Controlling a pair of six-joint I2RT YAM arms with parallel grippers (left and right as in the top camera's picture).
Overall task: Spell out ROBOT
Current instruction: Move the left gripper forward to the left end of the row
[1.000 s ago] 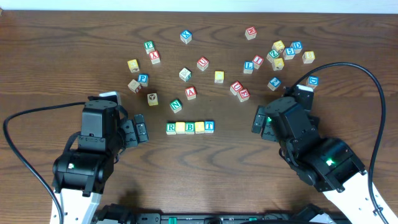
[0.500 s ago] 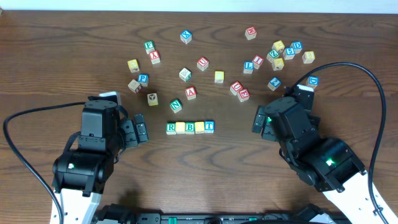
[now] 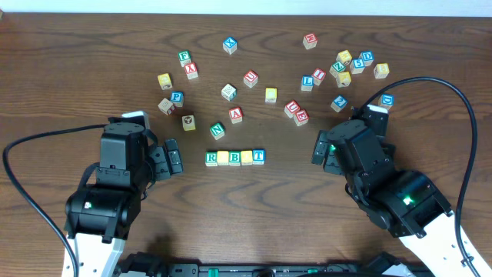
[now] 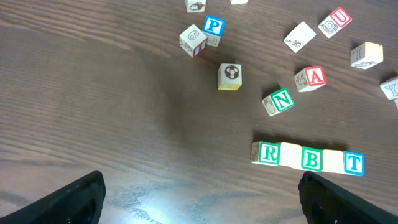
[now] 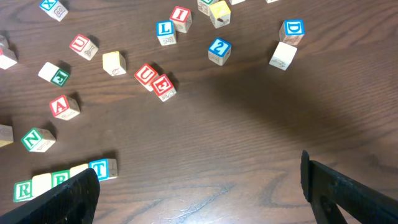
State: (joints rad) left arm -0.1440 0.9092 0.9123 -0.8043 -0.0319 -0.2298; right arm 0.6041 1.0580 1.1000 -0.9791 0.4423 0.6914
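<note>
A row of blocks lies mid-table: green R (image 3: 211, 158), a plain yellow block (image 3: 224, 158), green B (image 3: 235, 158), another plain yellow block (image 3: 247, 157) and blue T (image 3: 259, 156). The two plain blocks show no letter. The row also shows in the left wrist view (image 4: 311, 158) and the right wrist view (image 5: 60, 178). My left gripper (image 3: 173, 160) (image 4: 202, 208) is open and empty, left of the row. My right gripper (image 3: 321, 150) (image 5: 199, 199) is open and empty, right of the row.
Loose blocks lie beyond the row: green N (image 3: 217, 131), red A (image 3: 236, 115), red U (image 3: 250, 78), red U and E (image 3: 297, 112), blue 2 (image 3: 339, 102), blue D (image 3: 387, 100), blue P (image 3: 177, 97), and a cluster at the back right (image 3: 350, 63).
</note>
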